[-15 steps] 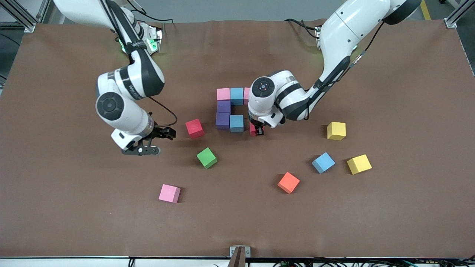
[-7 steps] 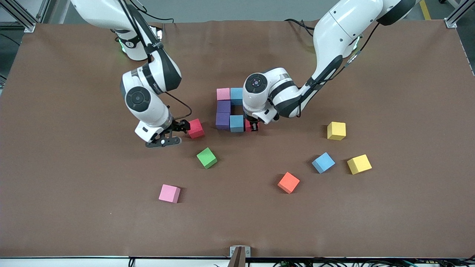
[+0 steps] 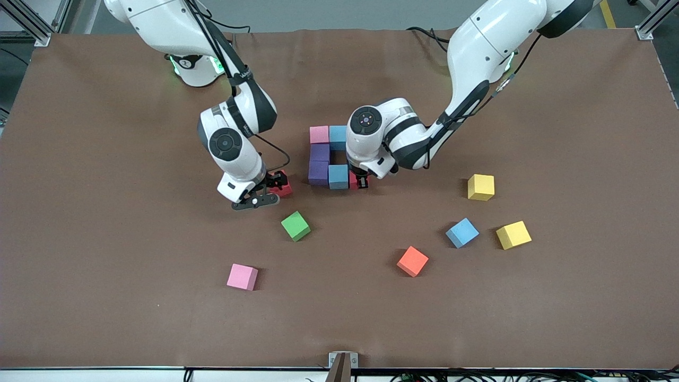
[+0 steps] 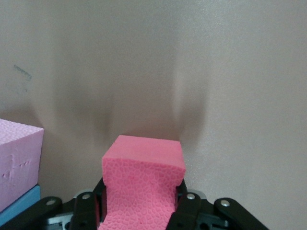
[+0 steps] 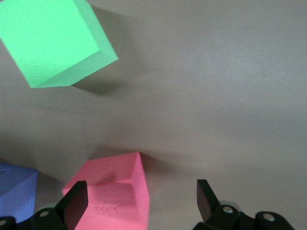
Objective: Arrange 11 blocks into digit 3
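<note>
The brown table (image 3: 106, 297) carries matte foam cubes of equal size, some joined in a partial figure near the middle and others scattered toward the front camera.

The left arm reaches down to the figure. Its gripper (image 3: 362, 182) is clamped tight on a red cube (image 4: 141, 184), held at the table just beside the light blue cube (image 3: 338, 176) of the figure's nearer row; in the left wrist view the foam bulges between the fingers (image 4: 184, 208).

The right arm reaches toward the right arm's side of the figure. Its gripper (image 3: 276, 185) has its fingers spread wide, low over a second red cube (image 5: 112, 196), which lies turned on the table below the pads (image 5: 76, 203), partly under one finger; no grip shows.

The figure so far: a pink cube (image 3: 319, 134) and a light blue cube (image 3: 338, 136) in the farther row, two purple cubes (image 3: 319, 163) in a column joining it to the nearer row.

Loose, nearer the front camera: a green cube (image 3: 295, 225), a pink cube (image 3: 242, 276), an orange cube (image 3: 412, 261), a light blue cube (image 3: 462, 232) and two yellow cubes (image 3: 513, 234).
</note>
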{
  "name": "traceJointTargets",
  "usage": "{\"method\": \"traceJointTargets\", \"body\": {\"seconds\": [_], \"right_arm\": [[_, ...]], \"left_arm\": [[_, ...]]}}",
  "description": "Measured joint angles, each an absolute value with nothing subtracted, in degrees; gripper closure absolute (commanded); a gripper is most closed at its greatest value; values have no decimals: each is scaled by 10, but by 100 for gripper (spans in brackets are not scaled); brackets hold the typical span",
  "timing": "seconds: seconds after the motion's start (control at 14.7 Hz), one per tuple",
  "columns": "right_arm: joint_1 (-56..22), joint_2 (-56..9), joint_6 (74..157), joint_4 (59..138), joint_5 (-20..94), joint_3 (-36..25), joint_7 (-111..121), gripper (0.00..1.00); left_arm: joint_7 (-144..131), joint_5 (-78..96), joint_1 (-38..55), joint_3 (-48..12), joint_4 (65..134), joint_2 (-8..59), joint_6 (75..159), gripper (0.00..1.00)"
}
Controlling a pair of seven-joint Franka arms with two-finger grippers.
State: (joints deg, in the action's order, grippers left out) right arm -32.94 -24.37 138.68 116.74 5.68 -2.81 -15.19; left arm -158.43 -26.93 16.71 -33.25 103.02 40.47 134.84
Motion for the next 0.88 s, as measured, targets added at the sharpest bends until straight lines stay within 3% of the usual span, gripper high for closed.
{"method": "traceJointTargets", "body": {"seconds": [0.88], "right_arm": [[-358, -249, 1390, 1176, 68, -27, -155, 0]], "left_arm": [[-1586, -269, 174, -332, 1021, 411, 1349, 65]]}}
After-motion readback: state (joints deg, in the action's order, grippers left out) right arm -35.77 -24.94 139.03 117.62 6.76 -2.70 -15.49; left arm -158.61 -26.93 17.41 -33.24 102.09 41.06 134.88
